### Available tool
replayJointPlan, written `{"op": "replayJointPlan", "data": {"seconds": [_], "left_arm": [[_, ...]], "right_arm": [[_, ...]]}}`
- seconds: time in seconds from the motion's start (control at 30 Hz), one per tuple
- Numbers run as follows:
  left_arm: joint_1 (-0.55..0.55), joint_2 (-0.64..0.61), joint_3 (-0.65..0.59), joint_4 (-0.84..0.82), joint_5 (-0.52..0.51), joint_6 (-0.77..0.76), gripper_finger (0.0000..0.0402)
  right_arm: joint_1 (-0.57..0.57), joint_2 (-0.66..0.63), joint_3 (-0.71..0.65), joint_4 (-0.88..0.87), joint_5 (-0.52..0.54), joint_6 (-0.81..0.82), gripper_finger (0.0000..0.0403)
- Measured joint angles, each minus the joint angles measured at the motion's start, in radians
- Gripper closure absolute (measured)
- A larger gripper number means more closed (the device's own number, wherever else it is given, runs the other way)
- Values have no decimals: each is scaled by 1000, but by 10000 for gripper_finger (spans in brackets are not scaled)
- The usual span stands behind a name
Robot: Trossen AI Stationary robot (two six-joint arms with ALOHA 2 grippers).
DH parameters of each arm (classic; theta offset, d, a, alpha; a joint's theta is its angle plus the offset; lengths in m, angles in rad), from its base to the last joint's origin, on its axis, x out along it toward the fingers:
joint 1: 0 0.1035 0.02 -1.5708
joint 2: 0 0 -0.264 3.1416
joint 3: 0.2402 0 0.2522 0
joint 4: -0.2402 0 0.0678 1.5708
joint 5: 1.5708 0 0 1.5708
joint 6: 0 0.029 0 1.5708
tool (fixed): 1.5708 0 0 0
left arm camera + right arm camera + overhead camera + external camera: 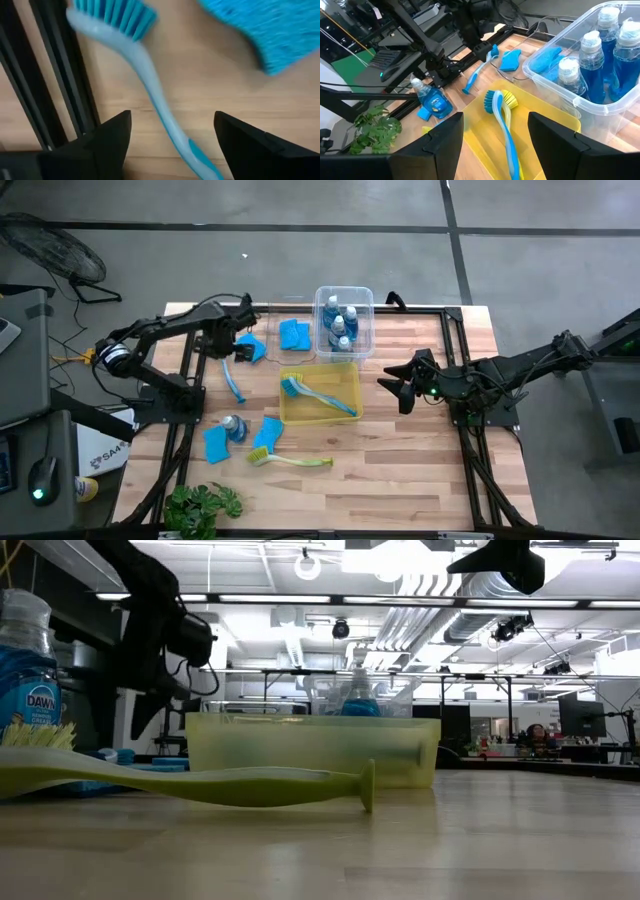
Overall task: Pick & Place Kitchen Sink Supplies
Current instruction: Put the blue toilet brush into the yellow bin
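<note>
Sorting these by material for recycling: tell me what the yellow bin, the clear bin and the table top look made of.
Yellow bin: looks like translucent plastic with a smooth, slightly frosted finish; the brush inside shows through its wall in the low view.
Clear bin: seemingly transparent, glossy plastic; the bottles inside show through it.
Table top: appears to be light wood planks with visible grain and a satin sheen, possibly a laminate.

Blue brush (pixel 145 75) handle tip beyond left wrist view's edge.
</note>
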Motion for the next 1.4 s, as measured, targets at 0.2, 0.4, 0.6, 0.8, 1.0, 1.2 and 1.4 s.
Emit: {"op": "replayJointPlan", "data": {"seconds": [0.2, 0.4, 0.6, 0.8, 1.0, 1.2, 1.4], "left_arm": [[0, 0, -81, 78, 4, -100, 118], [0, 0, -142, 181, -3, -173, 118], [1, 0, -213, 255, -19, -237, 118], [1, -5, -272, 311, 20, -254, 162], [0, -3, -275, 321, 30, -243, 248], [0, -3, -275, 325, 33, -223, 323], [0, -2, -277, 323, 34, -202, 363]], "right_arm": [[0, 0, 0, -3, 6, -1, 187], [0, 0, 0, -4, 6, -1, 187], [0, 0, 0, -6, 5, 0, 187], [0, 0, 0, -6, 2, 5, 187], [0, 0, 0, -12, 1, 7, 187], [0, 0, 0, -14, -5, 8, 187], [0, 0, 0, -14, -5, 8, 187]]}}
